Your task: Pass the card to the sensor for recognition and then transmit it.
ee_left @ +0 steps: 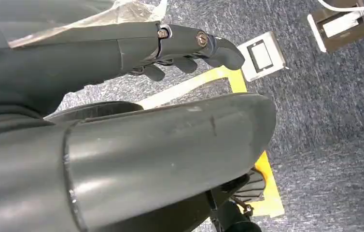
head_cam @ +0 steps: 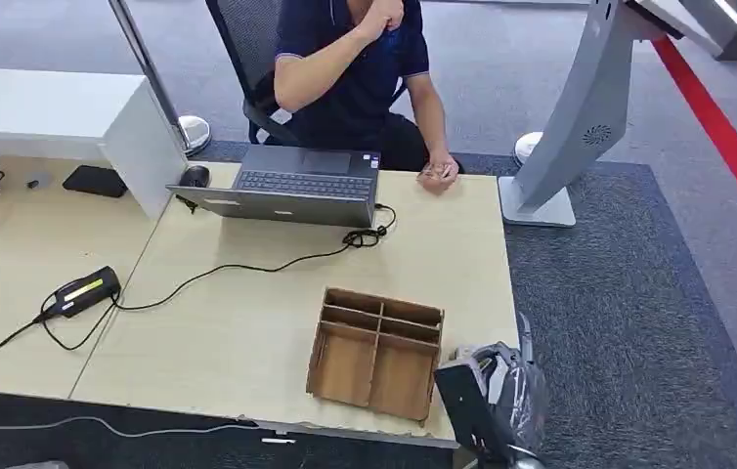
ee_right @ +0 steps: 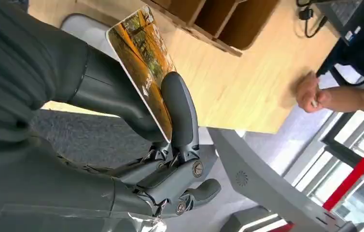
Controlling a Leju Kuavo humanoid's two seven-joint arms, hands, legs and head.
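My right hand point(ee_right: 170, 145) pinches the card point(ee_right: 141, 63) at its lower edge, long axis upright, low right in the head view. The sensor point(head_cam: 79, 291) lies at the bench's point(head_cam: 247, 332) near right corner, just right of the divided box point(head_cam: 376, 352). My left hand point(ee_left: 180, 48) hangs empty, fingers loosely curled. The card's print is unreadable.

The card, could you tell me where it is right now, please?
The card is pinched in the right hand, seen in the right wrist view, off the table's near right corner, beside the cardboard divider box.
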